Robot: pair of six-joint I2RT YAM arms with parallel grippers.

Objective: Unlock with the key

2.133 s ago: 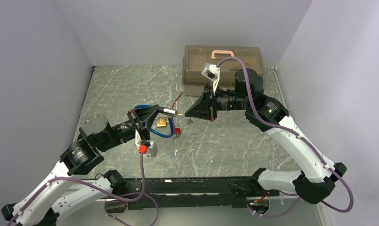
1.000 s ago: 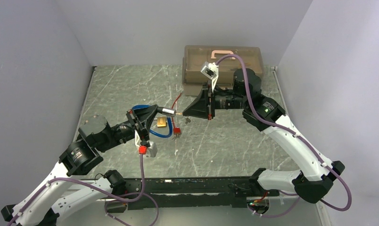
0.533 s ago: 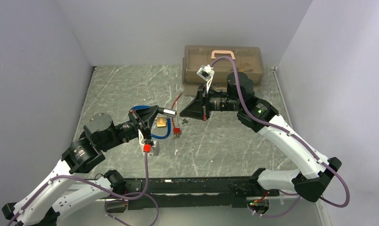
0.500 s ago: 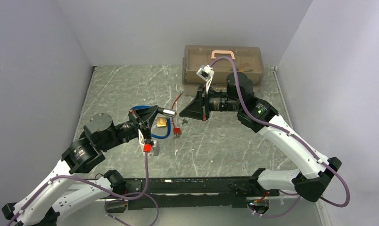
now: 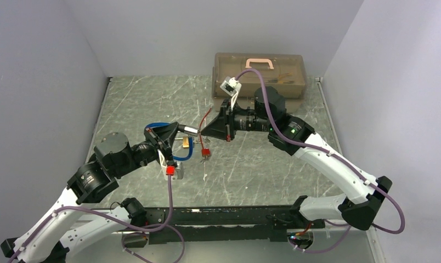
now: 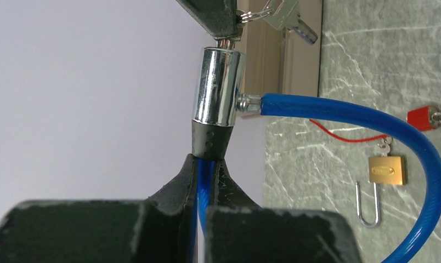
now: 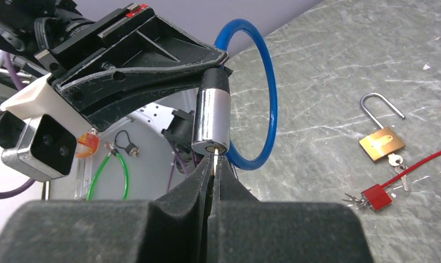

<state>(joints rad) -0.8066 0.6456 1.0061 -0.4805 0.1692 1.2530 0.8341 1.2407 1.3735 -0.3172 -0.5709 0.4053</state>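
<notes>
box (image 5: 259, 74): brown, see-through, pink handle, lid down, set on the surface (image 5: 141, 104) beyond the right tool (image 5: 203, 131); its contents cannot be made out.
left tool (image 6: 207, 164): pressed together on the blue cable (image 6: 427, 159), just below the lock's black collar.
lock (image 7: 210, 123): chrome cylinder, held off the surface between the two tool tips.
right tool: pinched on the key (image 7: 214, 155), whose tip is seated in the cylinder's end face.
padlock (image 7: 382, 142): brass, shackle open, laid on the surface below the left tool.
red tag (image 7: 376, 196): laid below the right tool's tip, with small keys and a red cord.
change: both tools and the lock are shifted leftward since half a second ago; the gap seen earlier between cylinder and right tool is closed.
hidden: the key's bow is covered by the fingers; its depth cannot be told.
</notes>
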